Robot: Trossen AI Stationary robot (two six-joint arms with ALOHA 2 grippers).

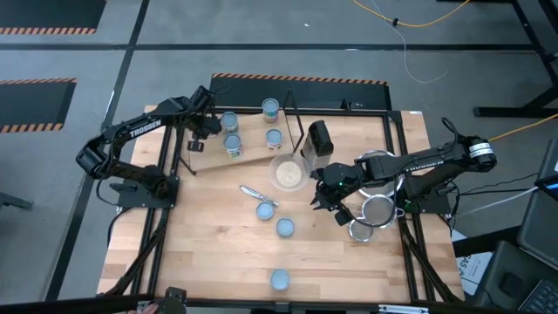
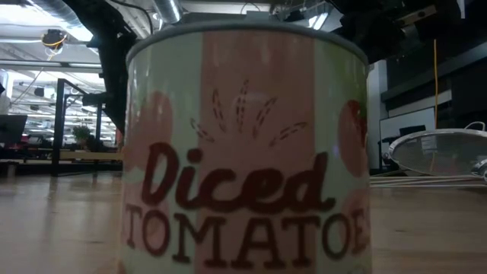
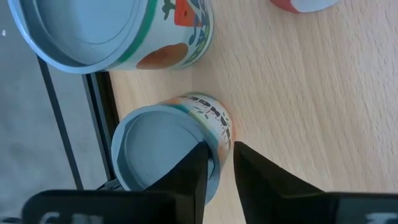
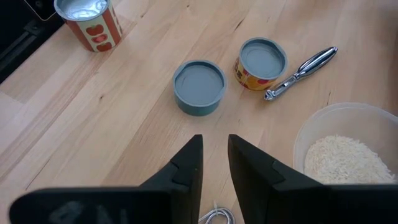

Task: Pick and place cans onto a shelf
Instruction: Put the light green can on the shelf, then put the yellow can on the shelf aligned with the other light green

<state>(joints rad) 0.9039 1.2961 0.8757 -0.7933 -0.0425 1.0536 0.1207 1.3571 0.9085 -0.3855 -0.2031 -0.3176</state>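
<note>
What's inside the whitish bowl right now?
The bowl holds a heap of pale rice-like grains, seen in both the high and right wrist views. No can is visible in it. What lies under the grains is covered, so that cannot be told.

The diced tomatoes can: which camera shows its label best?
The low view: the diced tomatoes can fills it, label readable. The high view shows only its pale top at the table's near edge. The right wrist view shows it small, apple-red label. The left wrist view misses it.
</note>
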